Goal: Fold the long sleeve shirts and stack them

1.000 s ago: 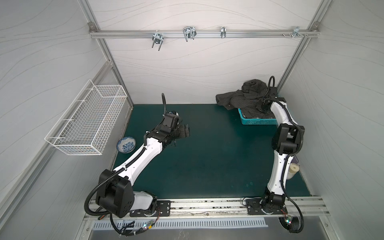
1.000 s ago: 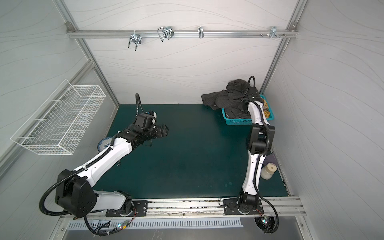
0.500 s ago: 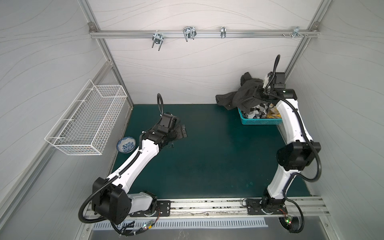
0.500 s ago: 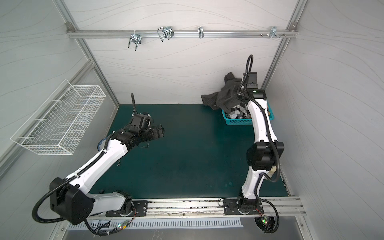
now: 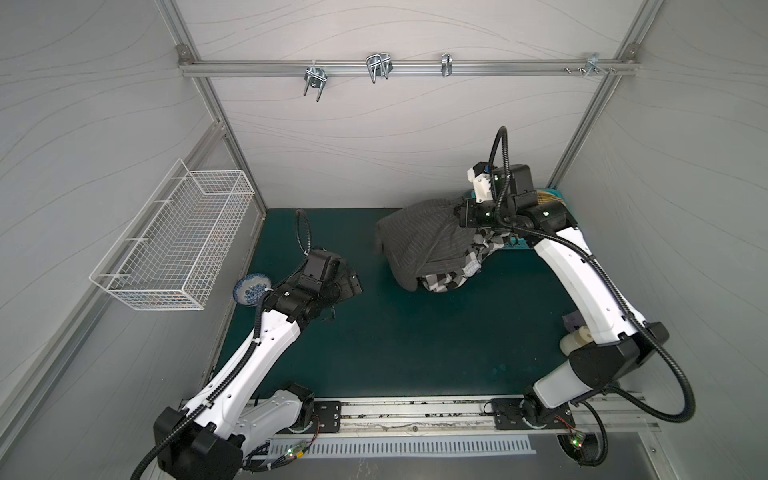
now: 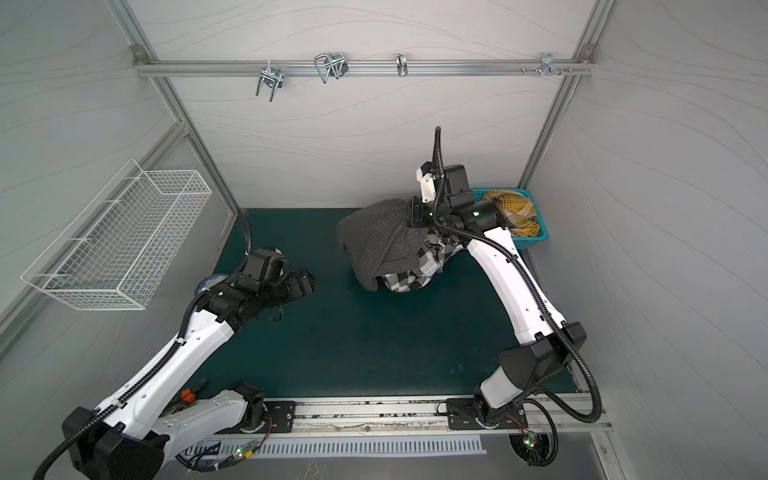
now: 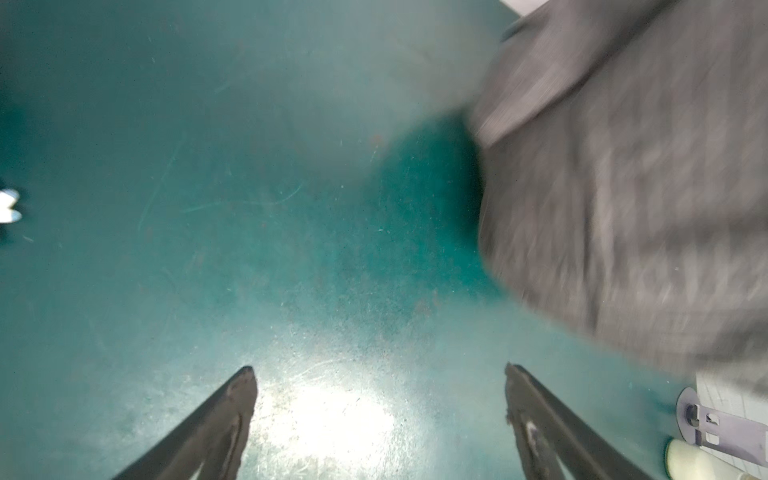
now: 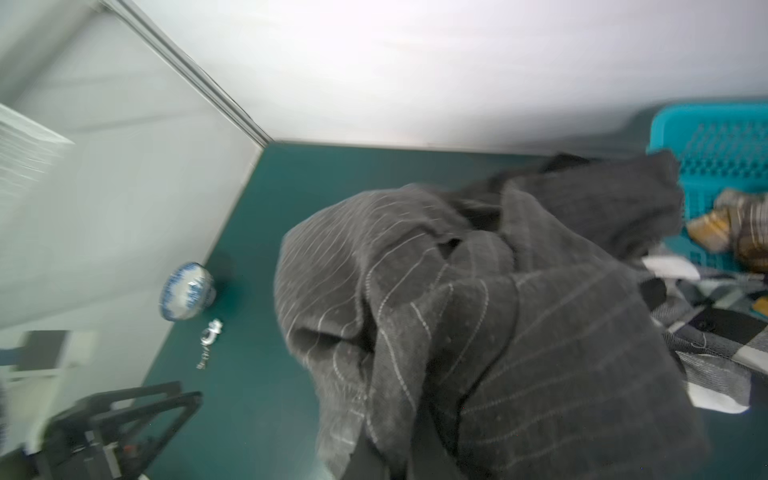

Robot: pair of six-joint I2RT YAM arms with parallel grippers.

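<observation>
Right tool (image 5: 460, 217) pinches bunched pinstripe shirt (image 5: 419, 245) — cloth hangs below it, checked shirt (image 5: 442, 283) tangled beneath, touching table (image 5: 415, 345). Left tool (image 7: 380, 374) wide, empty, shirt ahead. Soft, limp, light — judge collar or shoulders best hold.

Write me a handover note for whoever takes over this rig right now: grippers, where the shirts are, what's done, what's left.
Left gripper: open, empty, over the bare green mat.
Right gripper: shut on the charcoal pinstriped shirt, holding it bunched above the mat beside the teal basket.
Checked shirt: tangled under the pinstriped one; whether it rests on the mat is unclear.
Done: both shirts are mostly out of the basket; a yellow plaid cloth lies in it.
Left: separate the two, spread each flat, fold, stack. Nothing is folded yet.
</observation>
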